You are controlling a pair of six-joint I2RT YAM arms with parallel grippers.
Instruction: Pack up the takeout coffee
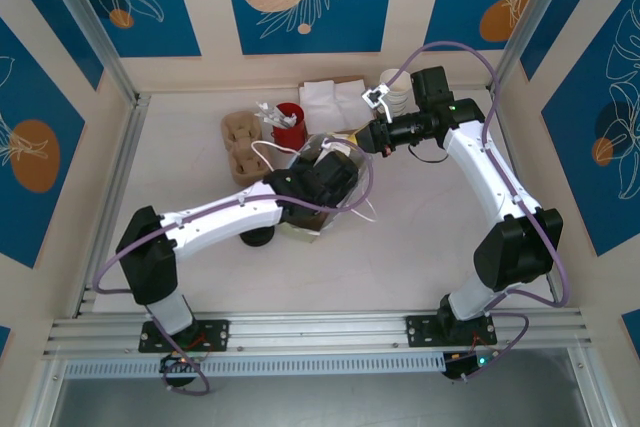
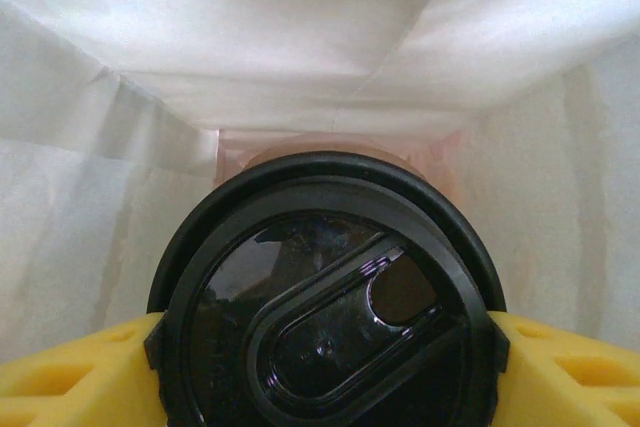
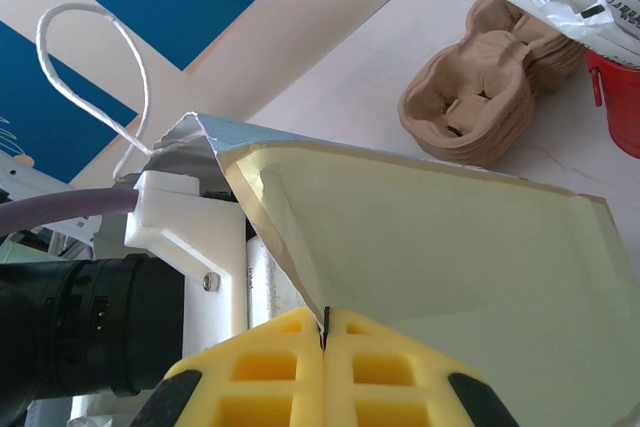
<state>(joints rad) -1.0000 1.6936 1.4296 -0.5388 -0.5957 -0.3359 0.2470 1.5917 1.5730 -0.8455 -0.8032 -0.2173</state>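
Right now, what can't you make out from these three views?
- Left wrist: whatever lies below the round black plastic lid, including the floor of the pale-lined takeout bag. The lid, between the left fingers, hides it.
- Top external: that lid, covered by the black left gripper.
- Right wrist: the bag's inside, blocked by the flap pinched in the right fingers.

The left arm point(image 1: 225, 217) reaches into the paper bag point(image 1: 303, 229) in the middle of the surface point(image 1: 420, 237); the right claw point(image 1: 372, 137) is at its rim.
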